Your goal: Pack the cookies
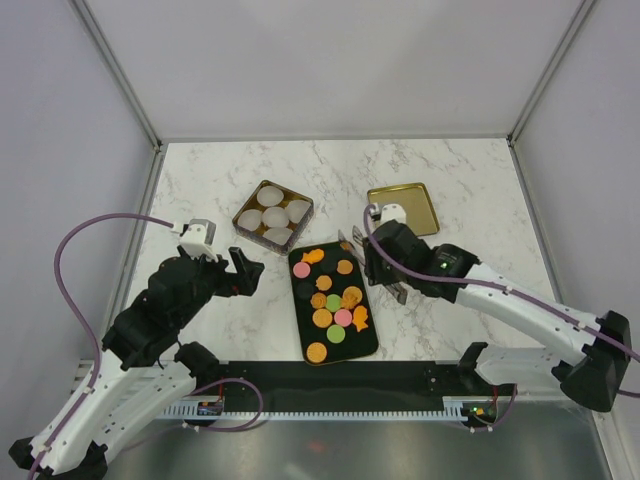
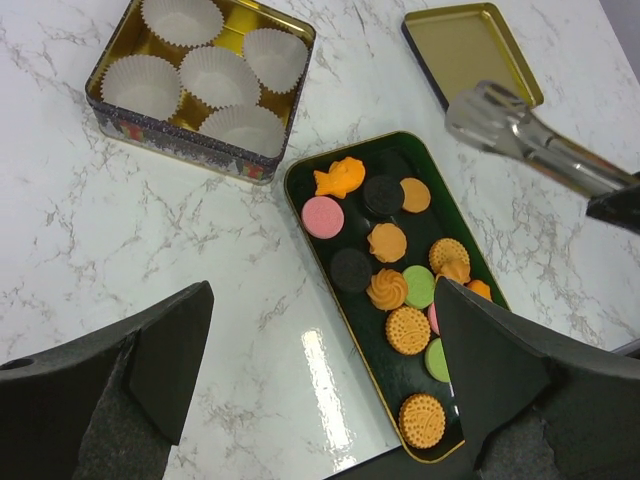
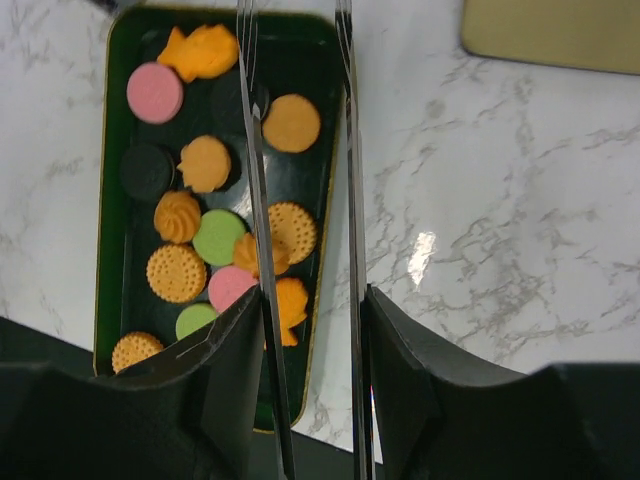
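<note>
The cookies (image 1: pixel 333 302) are orange, pink, green and black biscuits lying in a dark green tray (image 1: pixel 372 340) at table centre. They also show in the left wrist view (image 2: pixel 390 290) and in the right wrist view (image 3: pixel 220 235). My right gripper (image 1: pixel 385 270) is shut on metal tongs (image 1: pixel 348 243). The tong arms (image 3: pixel 255 150) stand apart over the tray's right side (image 3: pixel 300 50), above the biscuits. My left gripper (image 1: pixel 240 272) is open and empty, hovering left of the tray; its fingers (image 2: pixel 322 290) frame the tray's near left edge (image 2: pixel 300 215).
A gold square tin (image 1: pixel 240 215) with several white paper cups (image 2: pixel 215 75) stands behind the tray on the left. Its gold lid (image 1: pixel 402 207) lies upturned at the back right. White walls enclose the marble table.
</note>
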Controlling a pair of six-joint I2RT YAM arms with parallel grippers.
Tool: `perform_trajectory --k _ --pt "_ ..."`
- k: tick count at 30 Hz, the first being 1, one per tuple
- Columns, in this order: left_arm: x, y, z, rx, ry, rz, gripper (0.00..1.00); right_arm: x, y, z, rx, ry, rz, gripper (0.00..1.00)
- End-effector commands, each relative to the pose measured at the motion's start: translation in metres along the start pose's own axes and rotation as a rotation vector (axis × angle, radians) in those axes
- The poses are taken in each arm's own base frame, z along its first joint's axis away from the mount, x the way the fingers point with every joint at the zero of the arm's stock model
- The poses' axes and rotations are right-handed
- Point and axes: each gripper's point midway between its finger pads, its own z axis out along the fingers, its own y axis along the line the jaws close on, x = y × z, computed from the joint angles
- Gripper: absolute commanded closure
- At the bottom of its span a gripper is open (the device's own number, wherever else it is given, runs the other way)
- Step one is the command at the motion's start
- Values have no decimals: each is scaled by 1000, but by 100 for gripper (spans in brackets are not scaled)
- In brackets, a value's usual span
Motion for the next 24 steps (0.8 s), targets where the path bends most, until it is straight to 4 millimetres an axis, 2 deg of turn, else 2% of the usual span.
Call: perform_trajectory --k 1,2,8,13,24 --pt "-1 5 3 -31 0 27 0 -2 34 -1 -25 -18 -101 50" --pt "-1 5 3 -30 3 30 0 -2 48 -4 -49 -22 -123 50" --pt "0 5 4 -31 4 29 0 -6 88 7 -110 -11 -182 50" --pt "0 5 3 -30 2 29 0 -4 82 13 -70 -10 -193 49" --pt "0 4 2 -22 3 29 0 24 68 20 -54 62 -230 48"
